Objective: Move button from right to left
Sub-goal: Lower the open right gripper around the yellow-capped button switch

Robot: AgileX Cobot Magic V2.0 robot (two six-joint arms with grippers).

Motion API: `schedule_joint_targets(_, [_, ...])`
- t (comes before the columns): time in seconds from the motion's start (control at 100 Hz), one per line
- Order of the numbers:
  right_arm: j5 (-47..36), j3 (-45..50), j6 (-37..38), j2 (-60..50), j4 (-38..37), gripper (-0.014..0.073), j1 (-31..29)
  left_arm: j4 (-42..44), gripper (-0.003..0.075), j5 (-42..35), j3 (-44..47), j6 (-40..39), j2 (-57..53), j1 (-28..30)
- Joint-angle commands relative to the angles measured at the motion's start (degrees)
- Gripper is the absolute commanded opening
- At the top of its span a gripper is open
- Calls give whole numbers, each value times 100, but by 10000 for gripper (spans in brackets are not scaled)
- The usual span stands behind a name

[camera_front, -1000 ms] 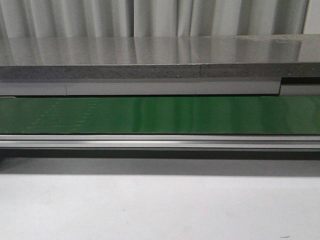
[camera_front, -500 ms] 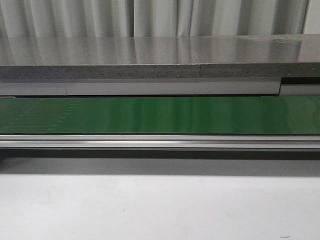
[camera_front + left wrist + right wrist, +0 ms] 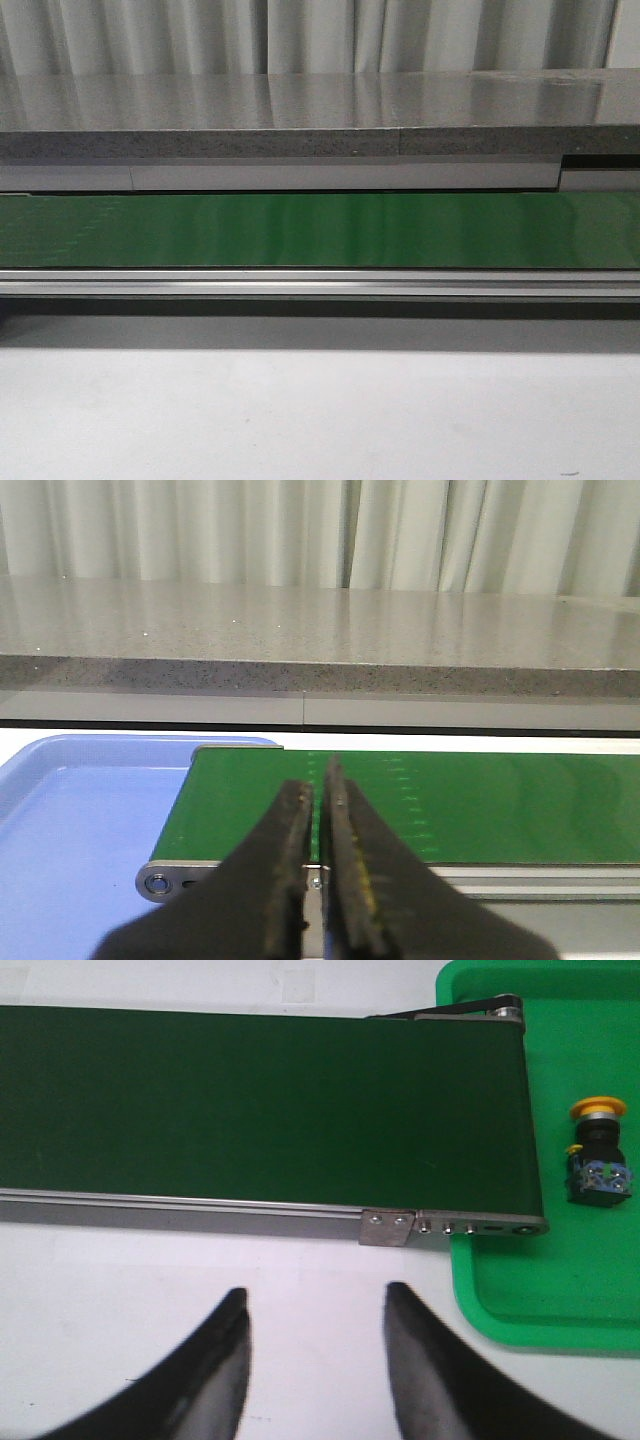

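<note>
The button (image 3: 597, 1154), yellow-orange cap on a black body with blue-green marks, lies on its side in the green tray (image 3: 520, 1305) in the right wrist view. My right gripper (image 3: 316, 1295) is open and empty over the white table, short of the belt and to the left of the tray. My left gripper (image 3: 319, 772) is shut and empty, in front of the left end of the green conveyor belt (image 3: 480, 805). Neither gripper nor the button shows in the front view.
A blue tray (image 3: 60, 820) lies at the belt's left end. The belt (image 3: 320, 230) spans the front view with a metal rail (image 3: 320, 284) along its near side. A grey stone counter (image 3: 320, 115) and curtains stand behind.
Faint marks on the belt's left part have shifted or faded. Nothing else has changed in the front view.
</note>
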Motion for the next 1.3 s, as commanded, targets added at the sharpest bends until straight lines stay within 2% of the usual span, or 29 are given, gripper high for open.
schedule_joint_targets(0.0, [-287, -200, 8, 23, 89, 485, -30, -46, 5, -433, 231, -64, -213, -37])
schedule_joint_targets(0.15, [-524, -200, 8, 37, 387, 509, -30, -46, 5, -433, 231, -64, -213, -37])
schedule_joint_targets(0.31, [-776, -336, 8, 537, 351, 509, -30, -46, 5, -433, 231, -64, -213, -37])
schedule_joint_targets(0.51, [-736, -1095, 8, 1607, -92, 508, -134, -46, 5, -433, 231, -64, -213, -37])
schedule_joint_targets(0.66, [-731, -1774, -39, 2269, -263, 508, -591, -46, 5, -433, 231, -64, -213, -37])
schedule_joint_targets(0.85, [-587, -2402, -898, 2892, -262, 508, -1290, -46, 5, -433, 231, -64, -213, -37])
schedule_joint_targets(1.04, [-527, -2563, -1517, 3401, -195, 508, -2055, -46, 5, -433, 231, -64, -213, -37])
schedule_joint_targets(1.29, [-601, -2587, -2902, 4152, 762, 508, -2977, -46, 5, -433, 231, -64, -213, -37])
